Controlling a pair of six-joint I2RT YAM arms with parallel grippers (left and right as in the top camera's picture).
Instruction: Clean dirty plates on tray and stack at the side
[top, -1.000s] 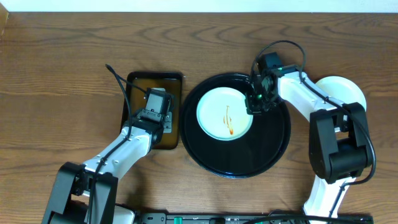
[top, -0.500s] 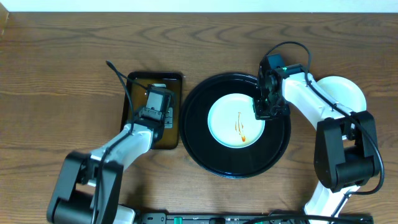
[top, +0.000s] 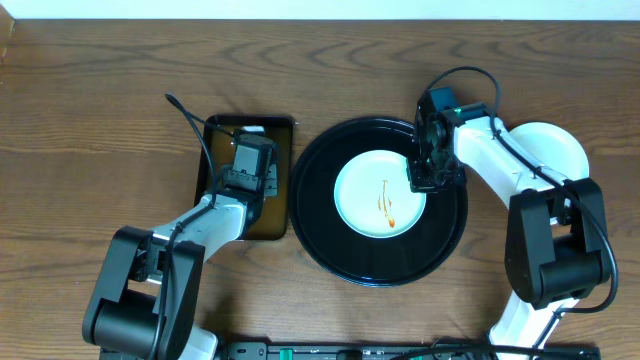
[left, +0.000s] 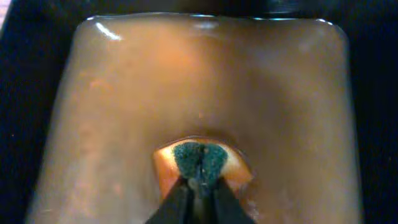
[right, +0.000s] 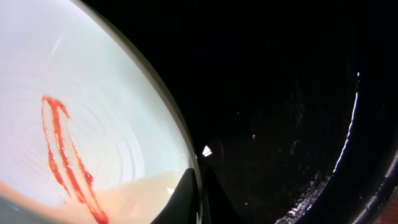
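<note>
A pale mint-blue plate (top: 385, 192) with a red-brown sauce streak lies at about the centre of the round black tray (top: 340, 250). My right gripper (top: 424, 172) is shut on the plate's right rim. In the right wrist view one finger lies over the plate (right: 81, 106), the other outside it above the tray (right: 280, 93), and the gripper (right: 200, 190) pinches the rim. My left gripper (top: 250, 165) hangs over the brown tray. In the left wrist view, that gripper (left: 199, 186) is shut on a green-topped orange sponge (left: 199, 158).
The small rectangular brown tray (top: 277, 135) sits just left of the black tray; its glossy floor (left: 124, 93) fills the left wrist view. A pale round plate (top: 555, 142) lies on the table to the right, partly under my right arm.
My right gripper has dragged the plate to the right on the tray, then held still. My left arm has shifted slightly over the brown tray.
</note>
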